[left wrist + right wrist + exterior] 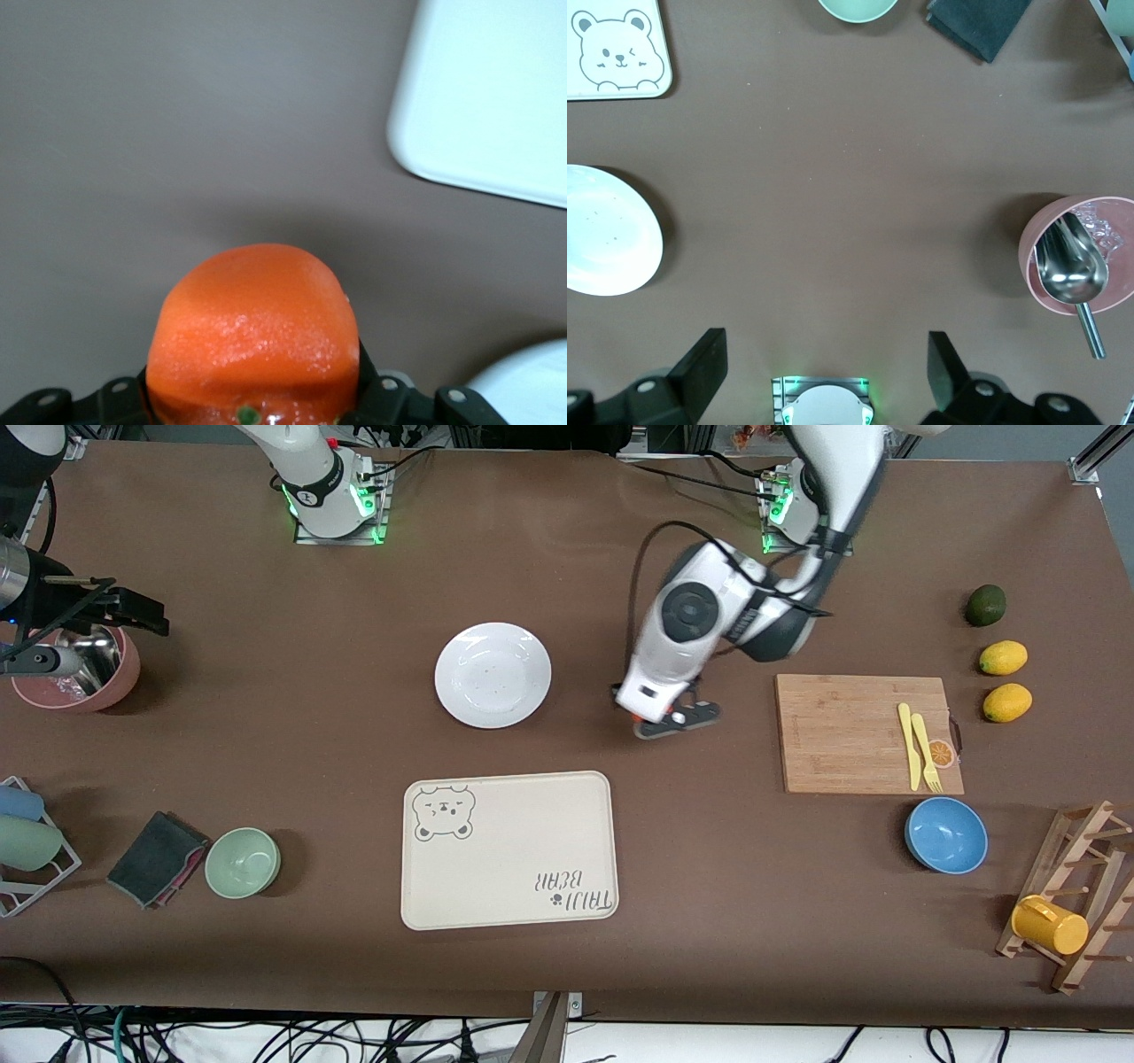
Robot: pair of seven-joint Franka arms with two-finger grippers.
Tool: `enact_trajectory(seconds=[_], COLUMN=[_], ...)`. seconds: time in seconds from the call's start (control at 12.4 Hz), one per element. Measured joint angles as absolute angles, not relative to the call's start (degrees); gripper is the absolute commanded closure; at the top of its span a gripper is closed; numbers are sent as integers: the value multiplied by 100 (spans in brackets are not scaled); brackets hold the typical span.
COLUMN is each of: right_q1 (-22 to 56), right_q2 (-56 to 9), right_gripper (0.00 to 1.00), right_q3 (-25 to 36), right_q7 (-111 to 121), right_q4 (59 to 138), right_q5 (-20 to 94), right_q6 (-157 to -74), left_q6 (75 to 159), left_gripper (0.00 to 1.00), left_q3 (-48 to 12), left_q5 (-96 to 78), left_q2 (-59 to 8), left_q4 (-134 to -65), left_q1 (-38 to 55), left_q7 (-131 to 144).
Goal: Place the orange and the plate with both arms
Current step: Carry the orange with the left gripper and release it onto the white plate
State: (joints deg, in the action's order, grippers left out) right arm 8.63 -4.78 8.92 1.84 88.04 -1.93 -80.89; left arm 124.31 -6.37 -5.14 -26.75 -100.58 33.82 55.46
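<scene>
The orange (252, 310), red-orange with dimpled skin, sits between the jaws of my left gripper (254, 394), which is shut on it. In the front view the left gripper (675, 719) hangs over bare table between the white plate (493, 674) and the wooden cutting board (864, 733); the hand hides the orange there. The plate lies flat with nothing on it, also seen in the right wrist view (602, 230). My right gripper (828, 363) is open and holds nothing, high over the right arm's end of the table.
A cream bear tray (509, 850) lies nearer the front camera than the plate. A pink bowl with a metal scoop (75, 669), a pale green bowl (243, 862), a dark cloth (158, 857), a blue bowl (946, 834), two lemons (1004, 658) and an avocado (985, 605) stand around.
</scene>
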Motion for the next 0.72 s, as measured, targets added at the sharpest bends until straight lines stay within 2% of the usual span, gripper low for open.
enact_trajectory(seconds=[0.24,0.48,0.56,0.64,0.72], right_q1=[865,865,865,865,865], right_q2=[-478,-478,-478,-478,-478], right_gripper=[0,0,0,0,0], right_q3=[889,889,889,889,889], right_q7=[184,184,184,184,184], right_q4=[8804,8804,8804,8804,8804], right_q5=[-193,-193,-193,-193,-193], right_q6=[-8089,-8089,-8089,-8089,-8089], left_q6=[12477,12962,13284,13532,13630], left_gripper=[90,89,71,1,0], left_q3=[-633,-603,-599,-596,-595], left_q5=[-580,-580,-580,-580,-580], left_q2=[-3638,-4698,-4947,-5125,-5235], left_q4=[-8895,-7907,-7746,-7650,-7594], left_q1=[4365,5003,5107,5174,5206], left_q7=[6837,7393,7447,7498,7505])
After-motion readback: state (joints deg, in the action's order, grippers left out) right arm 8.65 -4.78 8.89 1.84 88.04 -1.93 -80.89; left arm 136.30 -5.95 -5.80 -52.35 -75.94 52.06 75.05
